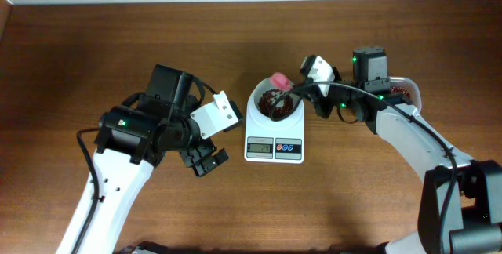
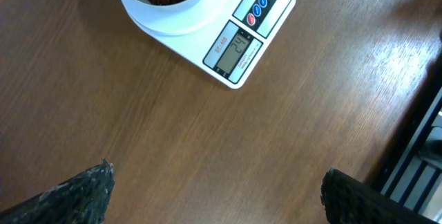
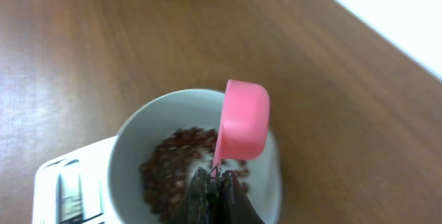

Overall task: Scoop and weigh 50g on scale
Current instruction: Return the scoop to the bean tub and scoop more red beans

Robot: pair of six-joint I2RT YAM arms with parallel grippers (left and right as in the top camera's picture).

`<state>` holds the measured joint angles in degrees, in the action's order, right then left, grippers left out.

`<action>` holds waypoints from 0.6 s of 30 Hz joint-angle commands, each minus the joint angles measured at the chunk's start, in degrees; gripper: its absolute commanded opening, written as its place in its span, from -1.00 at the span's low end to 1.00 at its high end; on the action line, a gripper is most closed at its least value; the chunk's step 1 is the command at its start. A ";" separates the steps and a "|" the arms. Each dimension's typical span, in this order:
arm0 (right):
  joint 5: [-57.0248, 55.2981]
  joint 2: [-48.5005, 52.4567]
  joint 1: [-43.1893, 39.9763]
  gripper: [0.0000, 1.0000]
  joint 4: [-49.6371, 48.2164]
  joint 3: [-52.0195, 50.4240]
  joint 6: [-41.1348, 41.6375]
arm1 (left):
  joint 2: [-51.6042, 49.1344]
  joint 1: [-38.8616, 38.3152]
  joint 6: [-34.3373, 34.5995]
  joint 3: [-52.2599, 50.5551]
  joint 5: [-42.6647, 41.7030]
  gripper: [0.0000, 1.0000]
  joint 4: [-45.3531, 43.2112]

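The scale [image 1: 274,140] sits in the middle of the desk [image 1: 94,42], carrying a white bowl [image 1: 255,107] with the beans [image 1: 274,105] heaped inside. The right fingers [image 3: 199,195] pinch the handle of a pink spoon [image 3: 243,120], tilted over the bowl's rim. A clear tub [image 1: 408,89] lies partly hidden under that arm. The left fingers [image 2: 76,193] hang spread wide over bare desk beside the scale

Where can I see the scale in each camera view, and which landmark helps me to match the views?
Overhead: the scale lies at the table's centre, between the two arms, display toward the bottom edge.
Left wrist: top centre, tilted, cut off by the top edge.
Right wrist: bottom left corner, only partly shown, down-left of the pink spoon.
Shared landmark: the white bowl of beans standing on it.
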<state>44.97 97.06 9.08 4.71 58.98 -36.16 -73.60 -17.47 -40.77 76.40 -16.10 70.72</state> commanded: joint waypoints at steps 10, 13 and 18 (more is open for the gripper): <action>-4.74 -18.53 -8.48 -0.92 20.24 0.46 17.81 | 0.57 0.39 -0.72 1.11 -0.76 0.98 0.09; -5.22 -17.22 -9.86 -0.92 26.80 0.39 20.02 | 0.50 0.37 -0.72 1.11 -0.66 0.98 0.09; -14.23 -17.31 -15.08 -0.92 27.85 0.46 31.43 | 0.50 0.35 -0.72 1.11 -0.66 0.98 0.09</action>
<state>35.18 79.57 -2.87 33.12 59.33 -10.44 -73.60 -17.47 -40.77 76.42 -16.10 70.76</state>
